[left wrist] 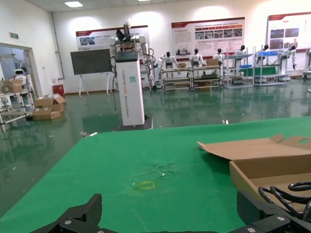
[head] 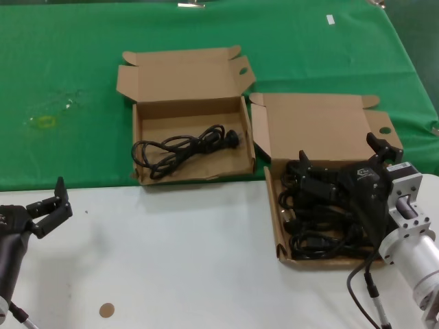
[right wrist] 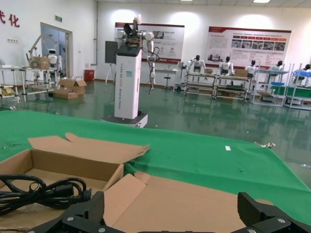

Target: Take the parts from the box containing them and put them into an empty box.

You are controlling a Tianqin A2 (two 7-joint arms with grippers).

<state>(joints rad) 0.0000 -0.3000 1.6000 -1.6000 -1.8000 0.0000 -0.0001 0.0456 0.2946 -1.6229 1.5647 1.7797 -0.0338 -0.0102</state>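
Note:
Two brown cardboard boxes lie open with their lids folded back. The right box (head: 279, 226) holds several coiled black cables (head: 315, 219). The left box (head: 137, 130) holds a single black cable (head: 185, 147), which also shows as cable (right wrist: 43, 191) and cable (left wrist: 291, 191). My right gripper (head: 337, 152) hovers open over the back of the right box, nothing between its fingers; in the right wrist view the gripper (right wrist: 172, 206) faces that box's lid (right wrist: 184, 204). My left gripper (head: 46, 199) waits open over the white table at the near left, far from both boxes.
A green cloth (head: 68, 68) covers the far half of the table; the near half is white (head: 171, 260). A small brown disc (head: 106, 310) lies near the front edge. A yellowish mark (head: 46, 122) sits on the cloth at far left.

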